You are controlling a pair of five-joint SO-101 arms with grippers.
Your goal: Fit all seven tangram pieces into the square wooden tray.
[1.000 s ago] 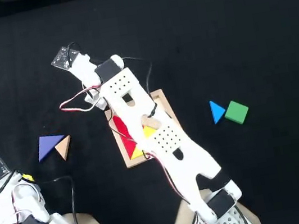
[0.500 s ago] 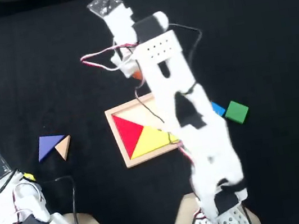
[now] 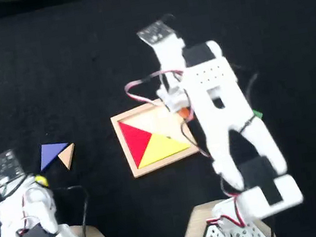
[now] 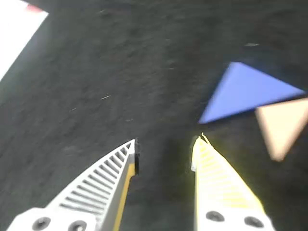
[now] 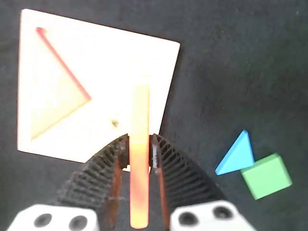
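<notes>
Over the right-hand rim of the square wooden tray (image 3: 124,149) at mid-frame, pinching a thin orange wooden piece (image 5: 139,115) on edge in the right gripper (image 5: 139,143), with the left gripper (image 4: 166,151) spread empty at lower left: likely to snag that rim or tip onto the flat yellow wooden triangle (image 3: 162,146) if released tilted.

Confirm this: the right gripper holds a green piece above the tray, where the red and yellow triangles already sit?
Not green. The right gripper holds an orange piece, seen edge-on in the right wrist view; the green square lies outside the tray. The red triangle and yellow triangle do sit in it.
</notes>
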